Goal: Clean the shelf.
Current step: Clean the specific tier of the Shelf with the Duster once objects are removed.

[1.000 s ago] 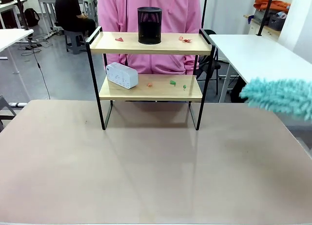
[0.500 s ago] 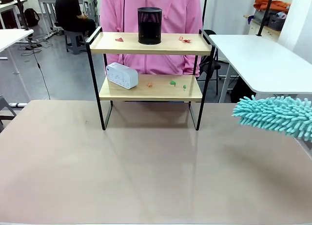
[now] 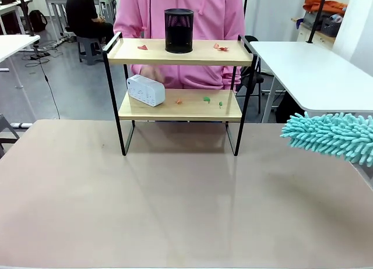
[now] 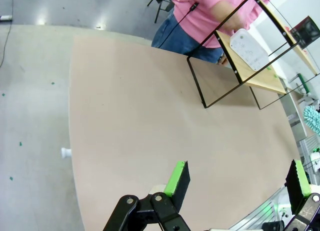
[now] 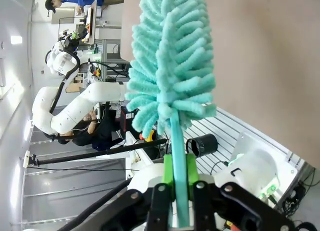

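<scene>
Standing on table (image 3: pixel 175 211) – shelf (image 3: pixel 180 52); white tables (image 3: pixel 309 65) beyond; right pincer (image 5: pixel 178 166) clamps duster (image 5: pixel 170 66).

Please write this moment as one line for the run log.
stage: before wiping | right gripper: shut on duster | left gripper: open, empty | shelf: scraps on both levels

Turquoise, shaggy duster (image 3: pixel 329 135). Pale wood shelf (image 3: pixel 192 109), black frame (image 3: pixel 115 100). Black mesh cup (image 3: pixel 178 30). White box (image 3: pixel 145 89). Red and green scraps (image 3: pixel 220 47). Beige bench (image 3: pixel 175 199). Person's pink top (image 3: pixel 215 13).

The shelf (image 3: pixel 192 110) stands on the beige table (image 3: pixel 175 205), far side.
</scene>
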Controlling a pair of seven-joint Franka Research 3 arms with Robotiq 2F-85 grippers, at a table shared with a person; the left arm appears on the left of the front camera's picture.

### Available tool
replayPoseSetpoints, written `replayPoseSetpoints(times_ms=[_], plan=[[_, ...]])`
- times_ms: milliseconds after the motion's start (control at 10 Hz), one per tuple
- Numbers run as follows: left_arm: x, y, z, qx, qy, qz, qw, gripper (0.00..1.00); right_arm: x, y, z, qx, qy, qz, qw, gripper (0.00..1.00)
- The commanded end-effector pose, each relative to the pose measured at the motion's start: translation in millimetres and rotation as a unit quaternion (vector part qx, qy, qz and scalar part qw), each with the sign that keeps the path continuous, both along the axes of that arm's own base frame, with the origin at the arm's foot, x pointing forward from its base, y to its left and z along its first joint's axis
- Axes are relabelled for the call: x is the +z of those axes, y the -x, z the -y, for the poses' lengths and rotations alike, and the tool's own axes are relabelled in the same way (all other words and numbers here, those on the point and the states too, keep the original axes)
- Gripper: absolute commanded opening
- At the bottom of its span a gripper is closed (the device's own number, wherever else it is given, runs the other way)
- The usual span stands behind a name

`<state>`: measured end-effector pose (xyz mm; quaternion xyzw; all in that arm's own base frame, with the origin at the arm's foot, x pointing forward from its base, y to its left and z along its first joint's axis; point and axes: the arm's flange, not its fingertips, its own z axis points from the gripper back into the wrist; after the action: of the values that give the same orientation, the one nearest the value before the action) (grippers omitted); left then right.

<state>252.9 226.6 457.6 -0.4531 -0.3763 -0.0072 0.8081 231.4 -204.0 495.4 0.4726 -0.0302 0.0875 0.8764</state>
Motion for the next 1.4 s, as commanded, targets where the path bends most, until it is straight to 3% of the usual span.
replayPoseSetpoints(times_ms=[0, 1100, 1200, 1300], plan=[[0.3, -1.4, 0.1, -0.002, 0.002, 0.016, 1.0, 1.0, 3.8, 0.7, -0.7, -0.002, -0.007, 0.002, 1.0, 0.0], [0.3, -1.4, 0.1, -0.002, 0.002, 0.016, 1.0, 1.0, 3.8, 0.7, -0.7, -0.002, -0.007, 0.002, 1.0, 0.0], [0.3, -1.4, 0.1, -0.002, 0.002, 0.016, 1.0, 1.0, 0.0, 0.0, 0.0, 0.0, 0.0, 0.0, 1.0, 0.13], [0.3, -1.4, 0.1, -0.002, 0.002, 0.016, 1.0, 1.0, 1.2, 4.3, -5.8, 0.018, 0.012, 0.0, 1.0, 0.13]])
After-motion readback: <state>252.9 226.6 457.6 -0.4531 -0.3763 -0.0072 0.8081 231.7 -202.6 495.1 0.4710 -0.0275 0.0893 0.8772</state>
